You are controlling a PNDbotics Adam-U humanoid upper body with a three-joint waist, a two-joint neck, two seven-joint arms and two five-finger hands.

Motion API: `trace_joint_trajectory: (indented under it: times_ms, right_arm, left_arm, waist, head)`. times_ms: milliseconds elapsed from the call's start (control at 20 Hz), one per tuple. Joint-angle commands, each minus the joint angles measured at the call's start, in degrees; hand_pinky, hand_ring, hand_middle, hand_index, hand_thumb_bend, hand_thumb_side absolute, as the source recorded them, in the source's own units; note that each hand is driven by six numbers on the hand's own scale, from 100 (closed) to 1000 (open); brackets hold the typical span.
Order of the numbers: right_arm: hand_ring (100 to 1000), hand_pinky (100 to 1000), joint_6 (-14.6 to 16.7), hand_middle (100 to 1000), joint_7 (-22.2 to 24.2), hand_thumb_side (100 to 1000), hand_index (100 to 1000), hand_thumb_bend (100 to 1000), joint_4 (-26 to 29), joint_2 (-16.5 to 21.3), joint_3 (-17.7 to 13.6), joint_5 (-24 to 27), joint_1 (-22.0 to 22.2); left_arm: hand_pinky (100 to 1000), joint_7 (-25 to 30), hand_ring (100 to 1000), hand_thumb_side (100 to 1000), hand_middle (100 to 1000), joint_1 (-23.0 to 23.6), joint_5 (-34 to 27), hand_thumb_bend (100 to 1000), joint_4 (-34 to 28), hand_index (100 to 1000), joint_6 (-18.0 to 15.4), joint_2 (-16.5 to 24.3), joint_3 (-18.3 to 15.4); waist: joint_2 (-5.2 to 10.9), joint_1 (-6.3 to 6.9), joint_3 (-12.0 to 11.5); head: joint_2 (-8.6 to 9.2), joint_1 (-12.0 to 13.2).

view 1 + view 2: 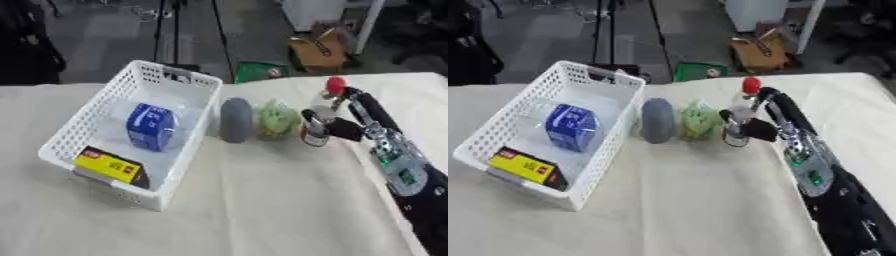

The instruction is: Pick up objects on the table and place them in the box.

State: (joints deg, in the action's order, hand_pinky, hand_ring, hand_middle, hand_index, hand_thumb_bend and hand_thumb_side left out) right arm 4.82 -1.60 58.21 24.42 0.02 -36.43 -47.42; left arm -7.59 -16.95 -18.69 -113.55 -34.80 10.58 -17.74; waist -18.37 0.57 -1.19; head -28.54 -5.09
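On the cream-covered worktop (262, 210), right of the white perforated basket (83, 127), stands a small clear bottle with a red cap (331, 92), and the right hand (337, 125) has its black fingers (308, 116) curled around the lower part of this bottle. Just to the left of the bottle lie a crumpled green thing (276, 119) and then a grey oval object (234, 120), which is close beside the basket wall. Inside the basket are a clear bottle with a blue label (149, 127) and a yellow and black packet (109, 166), while the left hand shows in neither view.
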Motion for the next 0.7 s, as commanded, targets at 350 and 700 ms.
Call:
trace_joint_trajectory:
  times_ms: [350, 700]
  right_arm:
    - [937, 946, -0.5, 431, -1.6, 617, 715, 413, 1.2, 1.3, -0.4, 1.8, -0.9]
    - [922, 941, -1.0, 400, -2.0, 565, 688, 428, 1.4, 1.3, -0.4, 1.9, -0.9]
  left_arm:
    - [718, 0.0, 689, 676, 779, -0.5, 0.1, 100, -1.0, 737, 0.1, 0.3, 0.2]
    - [718, 0.1, 689, 676, 779, -0.5, 0.2, 100, -1.0, 735, 0.1, 0.2, 0.2]
  waist:
    - [0.96, 0.01, 0.0]
    - [0.88, 0.01, 0.0]
  head:
    - [0.94, -0.2]
    - [1.04, -0.2]
